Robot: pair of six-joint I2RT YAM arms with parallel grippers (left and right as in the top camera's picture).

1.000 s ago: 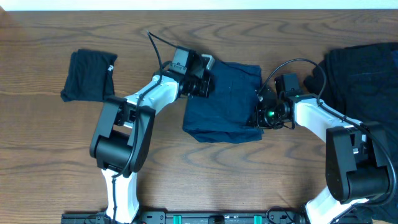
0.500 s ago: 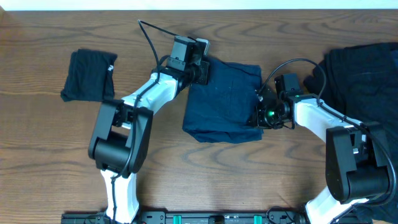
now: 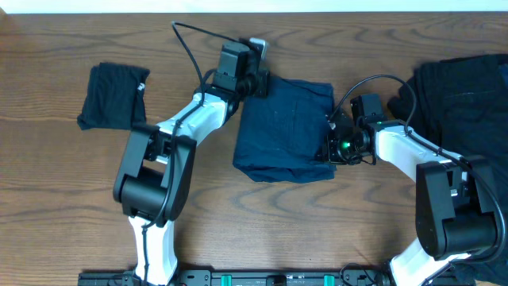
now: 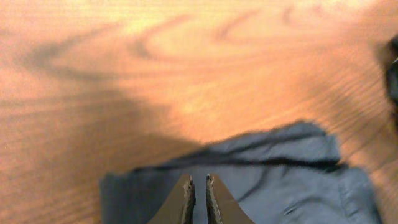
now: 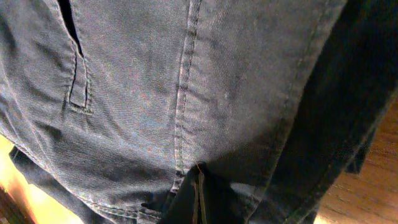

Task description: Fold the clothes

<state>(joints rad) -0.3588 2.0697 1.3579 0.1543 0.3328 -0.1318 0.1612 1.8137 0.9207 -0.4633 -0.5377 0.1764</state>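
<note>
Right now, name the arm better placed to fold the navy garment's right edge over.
Right: the right gripper grips the navy garment at that edge; the left gripper hangs shut over the far corner.

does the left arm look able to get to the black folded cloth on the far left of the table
Probably yes. The black cloth lies on bare table beside the left arm, with nothing between it and the left gripper, which sits shut at the far corner of the navy garment.
</note>
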